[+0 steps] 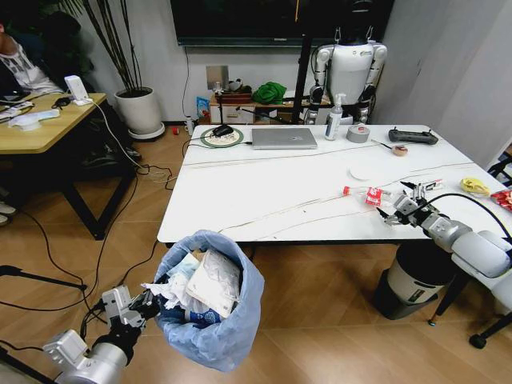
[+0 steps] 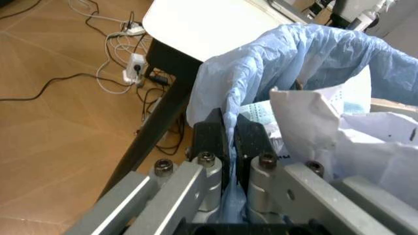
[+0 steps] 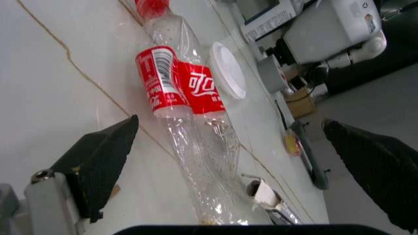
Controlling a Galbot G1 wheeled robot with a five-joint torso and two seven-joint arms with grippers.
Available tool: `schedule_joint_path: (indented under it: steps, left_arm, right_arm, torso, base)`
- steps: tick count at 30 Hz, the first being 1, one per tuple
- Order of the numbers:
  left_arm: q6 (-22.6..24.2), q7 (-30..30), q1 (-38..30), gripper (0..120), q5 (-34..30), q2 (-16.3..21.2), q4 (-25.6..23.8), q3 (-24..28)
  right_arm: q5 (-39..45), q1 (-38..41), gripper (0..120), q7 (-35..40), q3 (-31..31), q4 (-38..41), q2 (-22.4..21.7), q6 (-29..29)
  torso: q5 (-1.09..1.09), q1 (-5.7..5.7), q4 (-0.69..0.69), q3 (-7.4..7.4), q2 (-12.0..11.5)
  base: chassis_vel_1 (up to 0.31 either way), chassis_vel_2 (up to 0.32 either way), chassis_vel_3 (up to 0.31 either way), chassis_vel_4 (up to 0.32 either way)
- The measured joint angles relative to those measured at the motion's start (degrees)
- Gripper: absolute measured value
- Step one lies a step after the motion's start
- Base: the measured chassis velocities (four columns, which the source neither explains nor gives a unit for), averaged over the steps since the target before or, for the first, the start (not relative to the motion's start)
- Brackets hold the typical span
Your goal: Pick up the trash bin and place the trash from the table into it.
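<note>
The trash bin (image 1: 216, 320), lined with a crinkly light-blue bag, sits just in front of the table's (image 1: 264, 188) near-left corner. It holds crumpled white tissues (image 1: 172, 292) and paper. My left gripper (image 1: 142, 306) is shut on the bag's rim (image 2: 228, 117), with the black fingers (image 2: 210, 139) pinching the plastic. On the table's right side lies a clear red-capped bottle (image 1: 370, 194) with a red label (image 3: 179, 85). My right gripper (image 1: 402, 210) is open just to the right of it, and the bottle lies between the spread fingers (image 3: 104, 159) in the right wrist view.
A white lid (image 1: 364, 172), yellow wrapper (image 1: 475, 186) and red wrapper (image 1: 504, 198) lie near the table's right edge. Laptop (image 1: 284, 138), spray bottle (image 1: 334, 118), tape roll (image 1: 358, 133) and controller (image 1: 413, 136) stand at the back. A larger bin (image 1: 416, 276) is under the table. Cables cross the floor at left.
</note>
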Motion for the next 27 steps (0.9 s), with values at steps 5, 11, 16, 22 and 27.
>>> schedule_joint_path:
  steps: [5, 11, 16, 22, 27]
  left_arm:
    - [0.0, -0.04, -0.25, 0, -0.16, 0.08, 0.0, 0.11]
    - [0.0, -0.07, -0.53, 0, -0.2, 0.13, 0.18, 0.5]
    - [0.0, -0.09, -0.68, 0, -0.23, 0.26, 0.26, 0.68]
    - [0.0, -0.12, -0.74, 0, -0.46, 0.61, 0.29, 0.66]
    - [0.0, -0.14, -0.72, 0, -0.57, 0.73, 0.3, 0.59]
  right_arm:
    - [-0.51, 0.97, 100, 2.37, -0.24, -1.14, 0.93, -2.87]
    - [-0.63, 1.19, 100, 3.37, -0.68, -1.57, 1.13, -3.89]
    - [-0.96, 1.26, 100, 3.54, -1.03, -2.32, 1.33, -4.05]
    - [-0.98, 2.01, 100, 3.54, -1.32, -3.13, 1.96, -3.98]
    - [-0.99, 2.45, 100, 3.49, -1.66, -3.51, 2.57, -3.95]
  torso:
    - [0.0, 0.0, 0.0, 0.0, 0.0]
    - [-0.01, 0.0, 0.0, 0.0, 0.0]
    - [0.0, 0.0, 0.0, 0.0, 0.0]
    - [-0.01, 0.0, 0.0, 0.0, 0.0]
    - [-0.01, 0.0, 0.0, 0.0, 0.0]
  base:
    - [0.0, 0.0, 0.0, 0.0]
    - [0.0, 0.0, 0.0, 0.0]
    - [0.0, 0.0, 0.0, 0.0]
    - [0.0, 0.0, 0.0, 0.0]
    - [0.0, 0.0, 0.0, 0.0]
